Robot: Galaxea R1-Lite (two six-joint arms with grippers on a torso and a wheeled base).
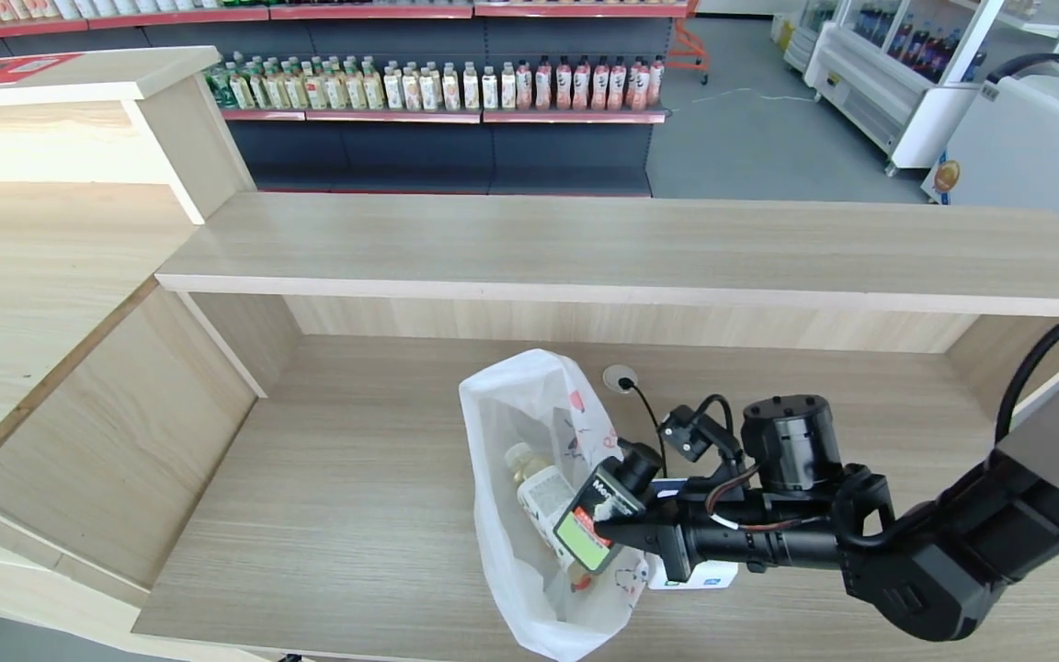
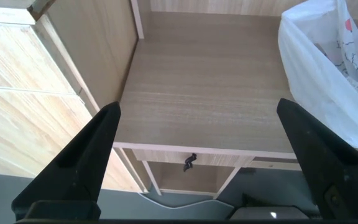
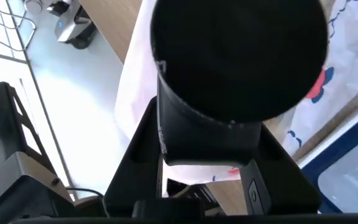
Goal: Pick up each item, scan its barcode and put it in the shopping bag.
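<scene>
Count: we find one shopping bag [image 1: 502, 405], one pale bottle [image 1: 539, 483], one dark can [image 1: 587, 542], one white-and-blue box [image 1: 704, 575] and two grippers.

Right arm: it lies low and roughly level over the worktop [image 1: 355, 478], coming at the shopping bag from its right side, with the right gripper [image 1: 617, 530] at the bag's mouth.

Right fingers: clamped on the dark can from both sides, which we see more closely in the right wrist view, where its black round end [image 3: 238, 56] faces the camera.

Dark can: tilted, its green label turned up and its black top pointing away from the near edge, over the right-hand part of the shopping bag's mouth. We cannot tell whether it touches the bag's rim.

Left arm: the left gripper [image 2: 197, 112] hangs above the near edge of the worktop, well apart from the shopping bag [image 2: 316, 56] and on its left side.

Left fingers [image 2: 92, 155]: spread wide, with nothing between them.

Shopping bag: white thin plastic with small red and dark prints, standing open on the worktop.

Inside the shopping bag: the pale bottle, lying slanted with its cap toward the far side (its lower end is hidden behind the dark can).

Outside the shopping bag: the white-and-blue box sits on the worktop just beside the bag's right side, partly under the right arm.

Behind the shopping bag: a round socket [image 1: 620, 378] in the worktop with a black cable [image 1: 645, 411] plugged in.
</scene>
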